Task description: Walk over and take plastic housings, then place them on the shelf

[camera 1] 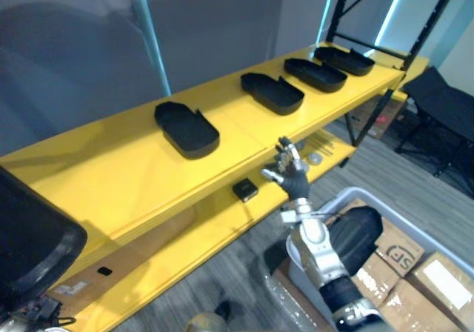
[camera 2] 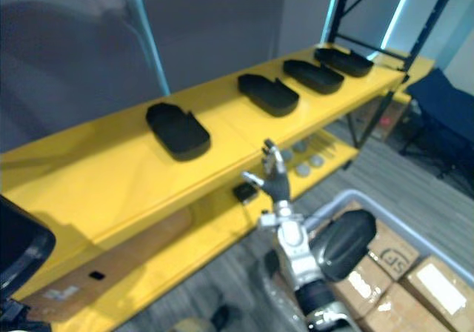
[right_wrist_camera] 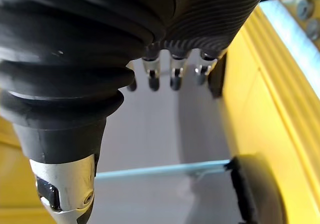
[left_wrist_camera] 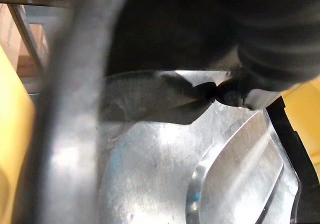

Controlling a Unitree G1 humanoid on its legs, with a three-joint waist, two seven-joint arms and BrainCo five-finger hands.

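Several black plastic housings lie in a row on the yellow shelf's top board, from the nearest one to the farthest. My right hand is raised in front of the shelf's front edge, below the second housing. Its fingers are straight and hold nothing. Another large black housing sits very close at the lower left, over my left hand. That hand's grip on it is hidden.
The lower shelf board holds a small black box, grey discs and a cardboard sheet. A grey bin with cardboard boxes and a dark rounded piece stands at the lower right. A black chair is at the right.
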